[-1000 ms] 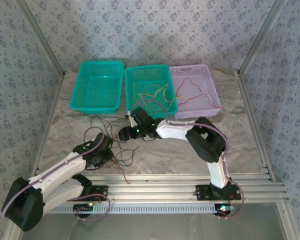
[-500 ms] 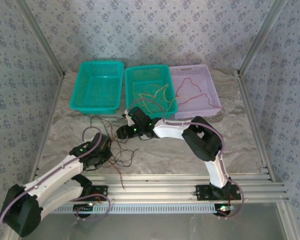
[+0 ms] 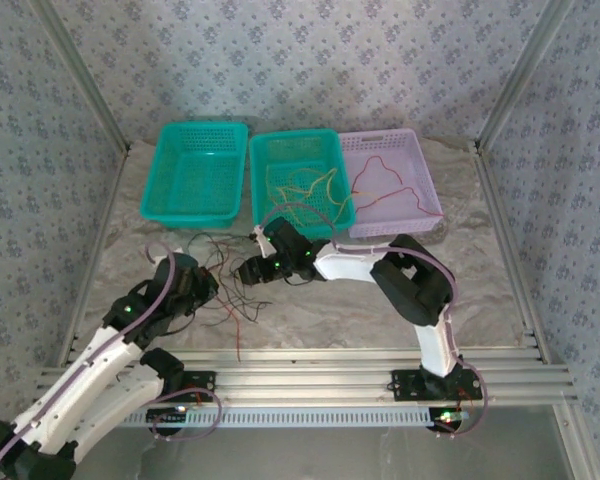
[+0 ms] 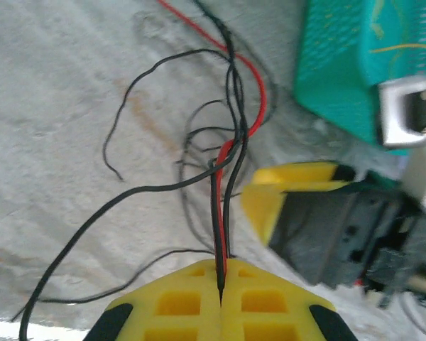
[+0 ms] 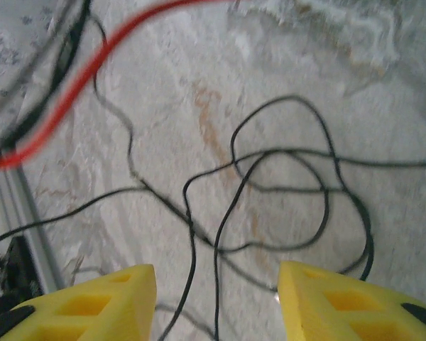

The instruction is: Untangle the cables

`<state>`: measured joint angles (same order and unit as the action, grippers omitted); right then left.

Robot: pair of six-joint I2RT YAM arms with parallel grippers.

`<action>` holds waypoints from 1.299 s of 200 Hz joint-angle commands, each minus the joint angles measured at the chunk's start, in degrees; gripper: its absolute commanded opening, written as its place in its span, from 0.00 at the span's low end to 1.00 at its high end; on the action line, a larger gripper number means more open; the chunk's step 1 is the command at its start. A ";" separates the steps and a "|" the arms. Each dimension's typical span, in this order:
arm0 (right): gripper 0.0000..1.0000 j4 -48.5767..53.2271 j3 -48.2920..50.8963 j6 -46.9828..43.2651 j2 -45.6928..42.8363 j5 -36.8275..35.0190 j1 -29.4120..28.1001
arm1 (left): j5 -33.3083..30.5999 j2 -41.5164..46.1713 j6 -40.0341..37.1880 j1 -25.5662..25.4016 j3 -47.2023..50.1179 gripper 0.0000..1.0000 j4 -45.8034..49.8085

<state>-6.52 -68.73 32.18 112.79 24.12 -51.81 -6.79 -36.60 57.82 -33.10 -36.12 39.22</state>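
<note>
Cables (image 4: 232,135), black and red, lie tangled on the surface (image 4: 57,106) near a green basket (image 4: 341,71). Left tool (image 4: 221,273) is clamped together on red and black strands rising from the tangle. Right tool (image 5: 216,280) hovers just beside it, fingers apart above black loops.

Three baskets sit in a row along my worktop's (image 3: 480,275) far edge: left basket (image 3: 195,175), middle basket (image 3: 292,135), right basket (image 3: 380,134). The cables (image 3: 230,292) lie tangled on the worktop before the first two, between my left pincer (image 4: 221,273) and right pincer (image 5: 216,284). More lie in the middle and right baskets.
</note>
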 commanded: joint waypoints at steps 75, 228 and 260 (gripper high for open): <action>0.69 -6.31 15.83 -0.40 -23.97 4.52 2.01 | 2.70 10.05 -5.09 0.32 -2.56 0.00 -6.23; 0.55 -13.82 17.27 -5.86 -18.91 -0.28 -6.70 | 2.75 6.19 -4.59 0.32 -5.32 0.00 -11.12; 0.33 -13.43 20.32 -5.85 -22.56 -1.96 -3.83 | 0.59 6.75 -6.70 0.44 -7.28 0.00 -7.38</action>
<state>-19.03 -50.68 26.98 93.60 24.58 -57.84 -4.03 -30.81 53.63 -33.10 -39.72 30.17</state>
